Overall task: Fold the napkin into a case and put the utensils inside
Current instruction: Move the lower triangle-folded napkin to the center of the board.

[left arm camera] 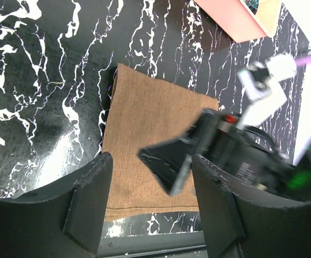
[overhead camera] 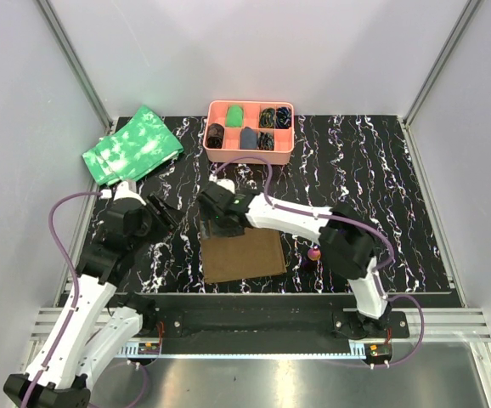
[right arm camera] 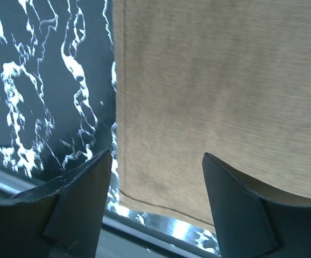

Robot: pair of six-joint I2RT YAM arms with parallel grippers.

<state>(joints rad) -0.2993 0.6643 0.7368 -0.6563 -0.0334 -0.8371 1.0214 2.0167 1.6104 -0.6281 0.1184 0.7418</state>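
The napkin point(overhead camera: 245, 257) lies flat at lower centre, seemingly part-folded (one utensil point(overhead camera: 314, 253) sits right of it, outside), while left hand point(left arm camera: 151, 158) and right hand point(right arm camera: 155, 156) gape wide, empty.

Robotics laboratory test cell. Plain grey wall panels point(overhead camera: 254, 42) framed by aluminium extrusion posts point(overhead camera: 74, 61) enclose a black marbled tabletop point(overhead camera: 356, 170). White robot arms point(overhead camera: 292, 217), trailing purple cables point(overhead camera: 53, 225), are bolted to a metal rail point(overhead camera: 441, 321).
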